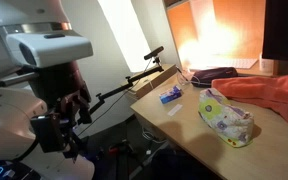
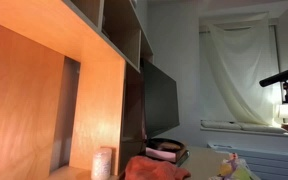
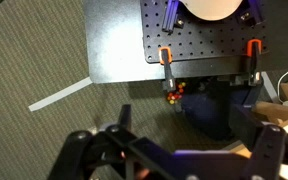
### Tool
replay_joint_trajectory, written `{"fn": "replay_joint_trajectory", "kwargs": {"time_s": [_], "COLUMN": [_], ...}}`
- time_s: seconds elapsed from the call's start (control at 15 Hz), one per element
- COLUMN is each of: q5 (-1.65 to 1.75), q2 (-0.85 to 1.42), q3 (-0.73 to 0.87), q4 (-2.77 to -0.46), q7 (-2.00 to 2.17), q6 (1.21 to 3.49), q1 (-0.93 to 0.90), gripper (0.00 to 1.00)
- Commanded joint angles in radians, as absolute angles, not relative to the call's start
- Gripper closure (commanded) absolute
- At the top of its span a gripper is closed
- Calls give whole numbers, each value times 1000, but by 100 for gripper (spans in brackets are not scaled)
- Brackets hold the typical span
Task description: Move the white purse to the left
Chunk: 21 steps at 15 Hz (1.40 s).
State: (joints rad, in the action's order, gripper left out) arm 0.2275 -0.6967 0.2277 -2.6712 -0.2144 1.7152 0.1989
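The white purse (image 1: pixel 227 116), a soft whitish pouch with a small coloured print, lies on the wooden table (image 1: pixel 179 120) near its front edge. It also shows at the lower right of an exterior view (image 2: pixel 233 168). My gripper (image 1: pixel 62 128) hangs off the table's left side, well apart from the purse. In the wrist view the gripper (image 3: pixel 174 160) points down at the carpet. Its fingers are spread wide with nothing between them. The purse is out of the wrist view.
An orange-pink cloth (image 1: pixel 267 92) lies behind the purse and also shows in an exterior view (image 2: pixel 152 168). A small blue packet (image 1: pixel 171 96) lies to the purse's left. A dark monitor (image 2: pixel 161 100) and wooden shelves (image 2: pixel 54 90) stand by the table. A metal base plate (image 3: pixel 134 45) is raised above the carpet.
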Motion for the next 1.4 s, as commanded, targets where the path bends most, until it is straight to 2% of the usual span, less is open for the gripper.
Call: {"fn": "replay_joint_trajectory", "kwargs": {"time_s": [0.0, 0.6, 0.87, 1.33], "q5": [228, 244, 280, 378], "q2": [-697, -696, -688, -540], "q3": [230, 201, 97, -79], "q4": [-2669, -2654, -2604, -2423], "q7": [-213, -183, -110, -53], "q6": [1712, 1712, 1703, 1631], "q1": [196, 193, 160, 44], "gripper": [0, 0, 0, 0]}}
